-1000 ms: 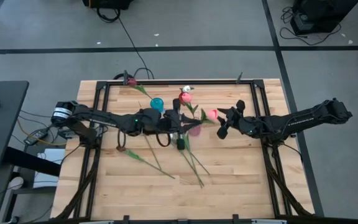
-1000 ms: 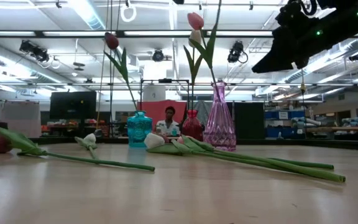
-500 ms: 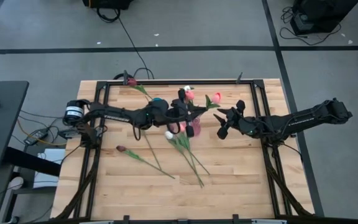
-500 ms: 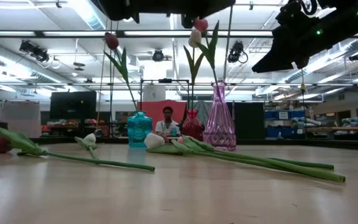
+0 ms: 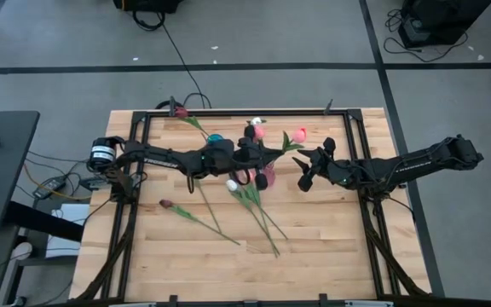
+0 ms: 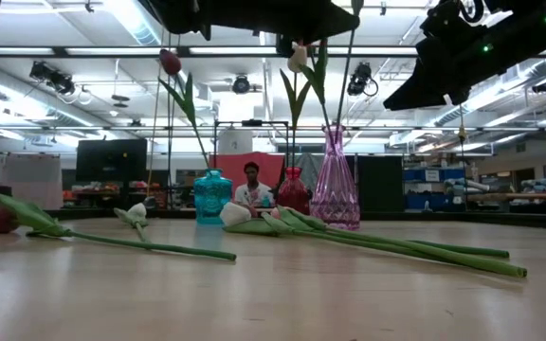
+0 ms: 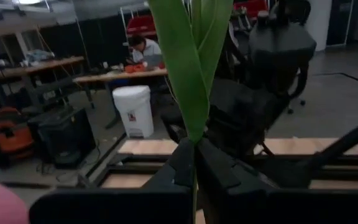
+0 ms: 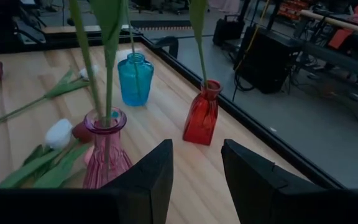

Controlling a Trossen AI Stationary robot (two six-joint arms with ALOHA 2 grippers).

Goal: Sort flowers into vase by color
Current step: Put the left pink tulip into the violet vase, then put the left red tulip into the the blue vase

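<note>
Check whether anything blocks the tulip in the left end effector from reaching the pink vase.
Nothing separate shows between them. The left end effector grips the tulip above the pink vase, whose narrow mouth already holds green stems. The right end effector hangs open off to one side.

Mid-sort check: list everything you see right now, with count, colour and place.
Vases: three, blue vase, red vase, pink vase, towards the table's far edge.
Maroon tulip: one, standing in blue vase.
White tulip: one, standing in red vase.
Loose tulips: several, white and maroon, lying on the table.
Table: one, light wood.
Person: one, seated beyond the table.
Left gripper: shut on a pink tulip, above pink vase.
Right gripper: open, empty, raised beside the vases.
</note>
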